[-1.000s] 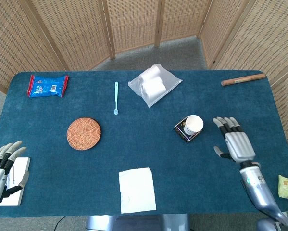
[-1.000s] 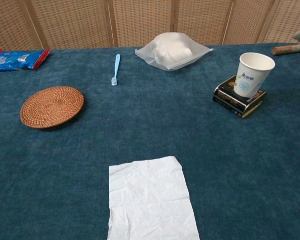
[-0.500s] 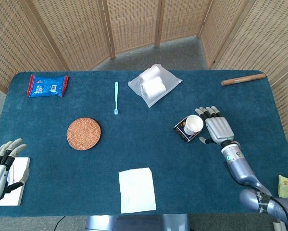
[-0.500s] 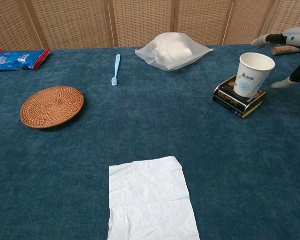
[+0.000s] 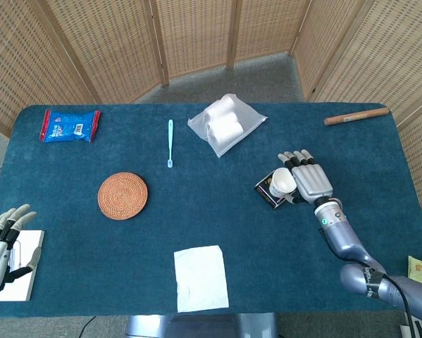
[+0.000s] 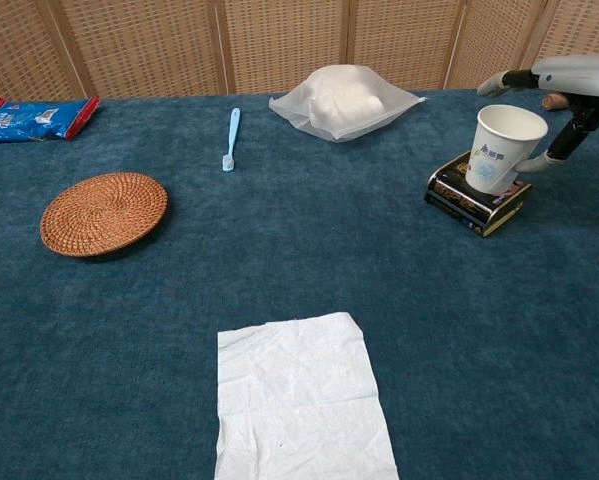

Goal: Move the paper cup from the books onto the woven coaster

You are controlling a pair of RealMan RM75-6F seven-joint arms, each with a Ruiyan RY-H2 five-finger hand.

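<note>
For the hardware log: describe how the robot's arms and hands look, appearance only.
The right hand has a light silver-grey back plate and fingers with black segments toward pale tips. Its wrist is a metallic cuff with a small green light, leading to a glossy silver-grey jointed right arm with a dark cable near the elbow. The left hand looks alike: grey shell, black finger segments, pale tips.

Your right robot hand (image 6: 569,80) is cut off by the chest view's right edge; whether it touches the paper cup (image 6: 503,147) cannot be told. Your left robot hand (image 5: 1,243) is clipped at the head view's left edge. The cup's print is too small to read.
</note>
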